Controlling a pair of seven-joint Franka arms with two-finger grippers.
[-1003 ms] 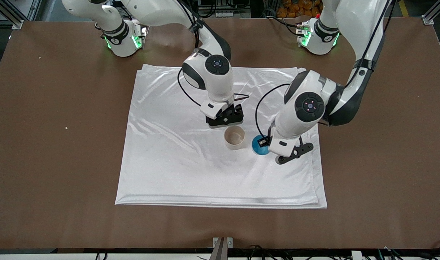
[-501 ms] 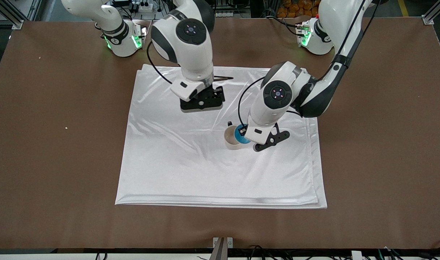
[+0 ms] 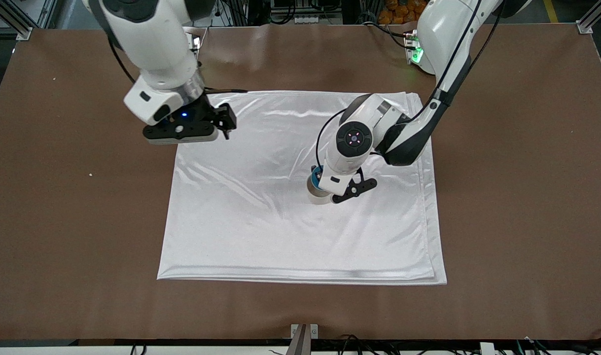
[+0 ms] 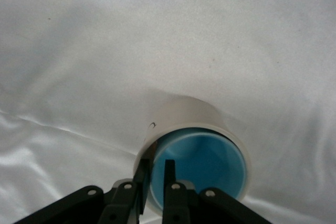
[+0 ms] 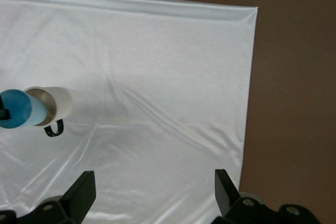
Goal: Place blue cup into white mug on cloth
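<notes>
The white mug (image 3: 318, 197) stands upright on the cloth (image 3: 261, 231), near its middle. The blue cup (image 3: 317, 177) sits inside the mug, its bright blue inside (image 4: 202, 161) ringed by the mug's pale rim (image 4: 184, 111). My left gripper (image 3: 321, 183) is directly over both; it (image 4: 156, 170) is shut on the cup's wall, one finger inside the cup and one outside. From the right wrist the cup (image 5: 20, 108) leans out of the mug (image 5: 55, 103), whose black handle (image 5: 52, 128) shows. My right gripper (image 3: 225, 123) hangs open over the cloth's corner by its own base, and nothing is between its fingers (image 5: 80, 191).
The brown table (image 3: 517, 197) surrounds the cloth on all sides. The cloth's edge (image 5: 251, 77) toward the right arm's end shows in the right wrist view, with bare table next to it. Light wrinkles run across the fabric (image 4: 157, 35).
My left gripper carried the blue cup off the cloth beside the mug and down into the mug. My right arm rose and drew away from the mug toward its own end.
</notes>
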